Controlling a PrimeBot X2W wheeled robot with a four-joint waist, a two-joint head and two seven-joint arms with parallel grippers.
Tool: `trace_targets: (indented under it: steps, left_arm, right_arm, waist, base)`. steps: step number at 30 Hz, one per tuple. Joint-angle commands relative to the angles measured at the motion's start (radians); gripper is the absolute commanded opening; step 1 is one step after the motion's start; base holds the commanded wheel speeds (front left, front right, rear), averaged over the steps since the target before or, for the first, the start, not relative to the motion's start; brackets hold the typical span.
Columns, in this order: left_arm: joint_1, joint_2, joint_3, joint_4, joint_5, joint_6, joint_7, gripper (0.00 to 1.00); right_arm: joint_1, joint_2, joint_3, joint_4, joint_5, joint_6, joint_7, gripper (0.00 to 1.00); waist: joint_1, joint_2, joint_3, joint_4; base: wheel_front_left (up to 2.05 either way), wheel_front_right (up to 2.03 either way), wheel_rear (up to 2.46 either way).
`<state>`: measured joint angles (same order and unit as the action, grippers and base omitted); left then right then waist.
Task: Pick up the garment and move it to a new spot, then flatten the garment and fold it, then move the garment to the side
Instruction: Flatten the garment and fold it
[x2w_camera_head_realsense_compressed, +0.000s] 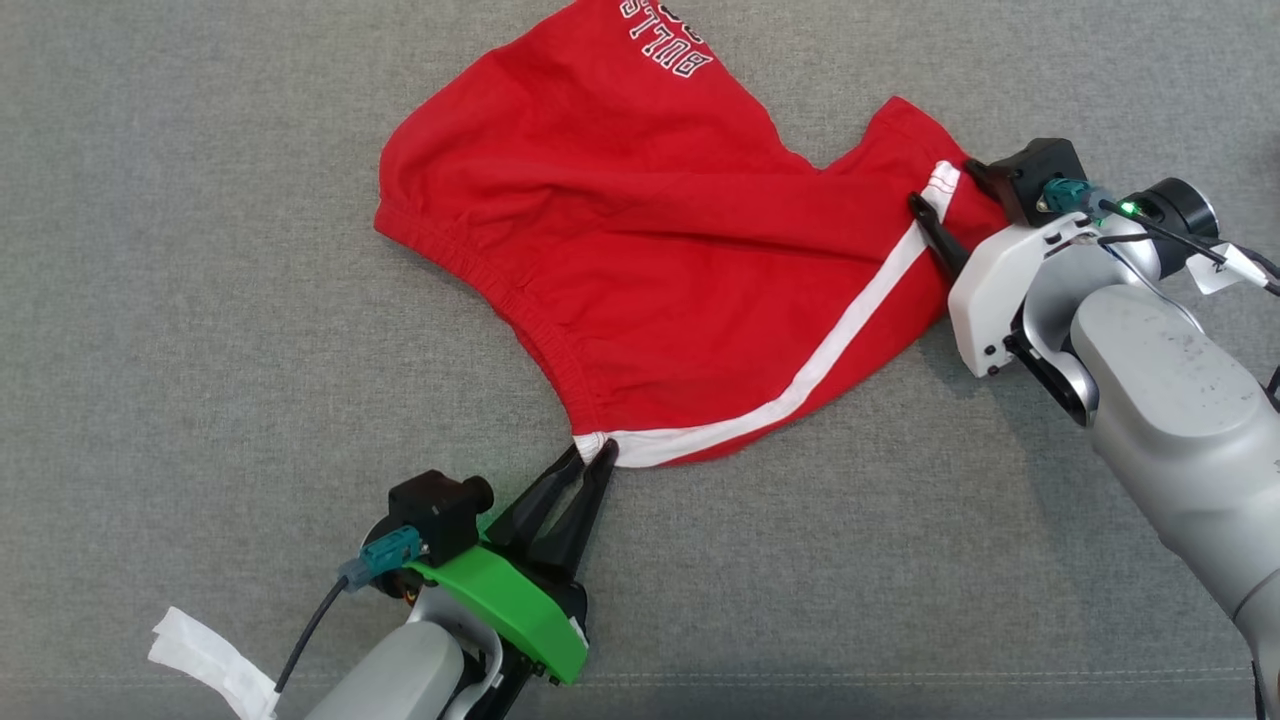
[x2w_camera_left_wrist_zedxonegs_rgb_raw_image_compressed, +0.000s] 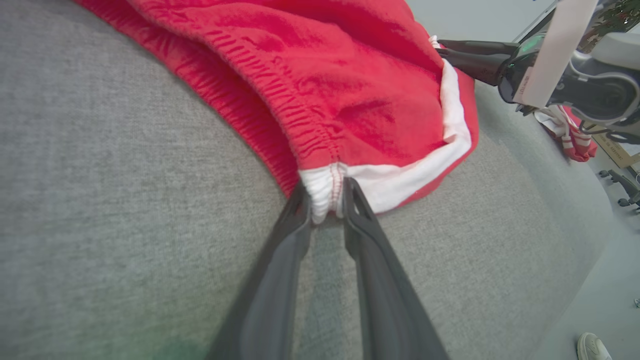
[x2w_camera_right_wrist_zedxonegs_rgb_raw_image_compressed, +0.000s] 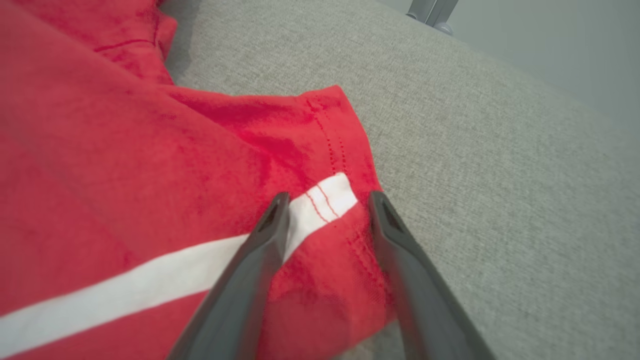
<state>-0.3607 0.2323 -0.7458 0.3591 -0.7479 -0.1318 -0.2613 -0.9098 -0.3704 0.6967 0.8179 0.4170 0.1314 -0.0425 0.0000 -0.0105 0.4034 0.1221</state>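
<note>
As left tool (x2w_camera_left_wrist_zedxonegs_rgb_raw_image_compressed: 326, 197) seemingly grips garment (x2w_camera_left_wrist_zedxonegs_rgb_raw_image_compressed: 350, 85) waistband (x2w_camera_left_wrist_zedxonegs_rgb_raw_image_compressed: 322, 182), wrist view shows right tool (x2w_camera_right_wrist_zedxonegs_rgb_raw_image_compressed: 330, 200) open astride hem (x2w_camera_right_wrist_zedxonegs_rgb_raw_image_compressed: 345, 145)

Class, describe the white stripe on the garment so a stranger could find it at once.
On the grey surface lie red shorts. Along their side nearest the robot runs the white stripe, from waistband to leg hem: their only white band.

Wide open grey surface (x2w_camera_head_realsense_compressed: 180, 300) left, below red garment (x2w_camera_head_realsense_compressed: 650, 260)
</note>
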Motion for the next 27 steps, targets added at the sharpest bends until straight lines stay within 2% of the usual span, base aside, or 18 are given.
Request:
trace_targets:
  steps: [1, 4, 10, 15, 17, 19, 23, 27]
  left_arm:
    - [-0.014, 0.003, -0.001, 0.005, -0.007, 0.002, -0.003, 0.26]
    - [-0.011, 0.001, -0.002, 0.008, -0.011, 0.002, -0.003, 0.22]
    - [-0.013, 0.002, 0.001, 0.008, -0.013, 0.002, -0.003, 0.16]
    - [-0.015, 0.005, 0.002, 0.003, -0.011, 0.002, -0.003, 0.06]
    - [-0.015, 0.006, 0.002, 0.001, -0.011, 0.002, -0.003, 0.0]
    - [-0.014, 0.007, 0.002, -0.001, -0.01, 0.002, -0.003, 0.0]
    - [-0.011, 0.009, 0.002, -0.002, -0.01, 0.002, -0.004, 0.0]
    - [-0.012, 0.011, -0.002, -0.002, -0.011, 0.002, -0.004, 0.0]
  right_arm:
    - [0.0, 0.001, 0.011, 0.005, -0.001, -0.002, -0.003, 0.61]
    - [-0.002, -0.004, 0.018, 0.006, 0.004, -0.002, -0.007, 0.44]
    - [-0.003, -0.014, 0.025, 0.009, 0.011, -0.002, -0.009, 0.39]
    - [-0.008, -0.013, 0.023, 0.011, 0.014, -0.002, -0.019, 0.36]
    - [-0.01, -0.012, 0.021, 0.013, 0.015, -0.002, -0.022, 0.31]
    - [-0.011, -0.009, 0.018, 0.015, 0.017, -0.002, -0.029, 0.24]
    - [-0.01, -0.005, 0.017, 0.019, 0.019, -0.002, -0.037, 0.02]
    - [-0.007, -0.005, 0.013, 0.022, 0.022, -0.002, -0.05, 0.0]
  waist:
    - [0.0, 0.0105, -0.001, 0.003]
    - [0.0, 0.0105, -0.003, 0.004]
    - [0.0, 0.0105, -0.005, 0.002]
    - [0.0, 0.0105, -0.007, -0.003]
    - [0.0, 0.0105, -0.007, -0.005]
    - [0.0, 0.0105, -0.008, -0.006]
    - [0.0, 0.0105, -0.011, -0.009]
    - [0.0, 0.0105, -0.012, -0.011]
  base:
    - [0.0, 0.0, 0.0]
    - [0.0, 0.0, 0.0]
    - [0.0, 0.0, 0.0]
    - [0.0, 0.0, 0.0]
    - [0.0, 0.0, 0.0]
    - [0.0, 0.0, 0.0]
    - [0.0, 0.0, 0.0]
    - [0.0, 0.0, 0.0]
